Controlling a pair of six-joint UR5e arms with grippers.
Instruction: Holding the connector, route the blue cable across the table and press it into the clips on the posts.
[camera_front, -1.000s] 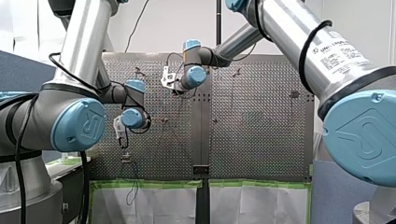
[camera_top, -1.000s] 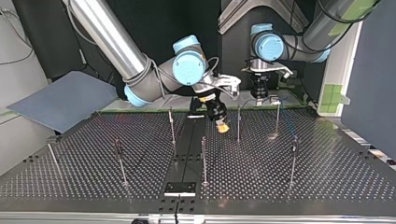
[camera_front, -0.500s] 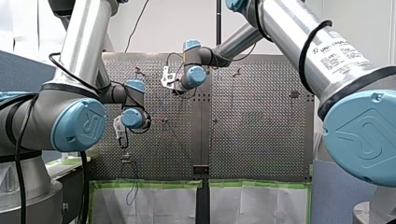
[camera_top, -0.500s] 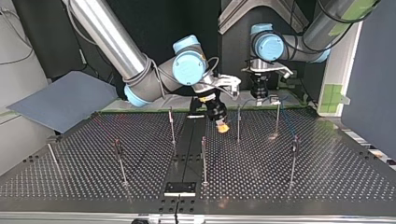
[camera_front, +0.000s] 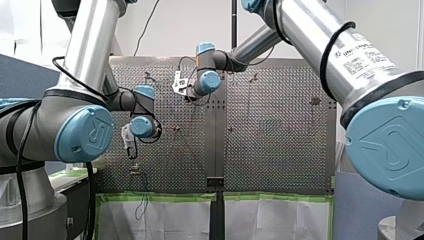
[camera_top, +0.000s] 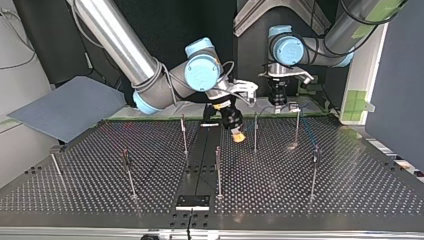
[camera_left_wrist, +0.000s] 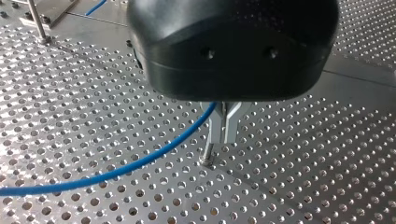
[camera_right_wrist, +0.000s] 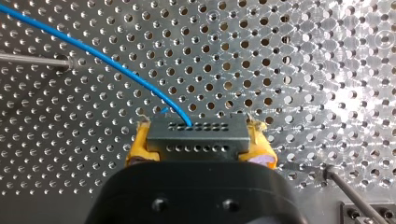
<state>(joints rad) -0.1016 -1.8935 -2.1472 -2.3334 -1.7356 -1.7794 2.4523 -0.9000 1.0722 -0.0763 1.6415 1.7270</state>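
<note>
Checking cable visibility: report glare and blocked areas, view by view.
Right wrist view: glare whitens the table beside the connector; cable shows plainly. Left wrist view: the housing of the left gripper hides the cable's end. Top view: dark backdrop, cable faint.

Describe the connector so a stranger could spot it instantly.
At the perforated table, find my right arm's gripper with yellow pads. The connector is the dark block clamped between them. Unlike the posts nearby, it has rows of holes and the blue cable entering it.
</note>
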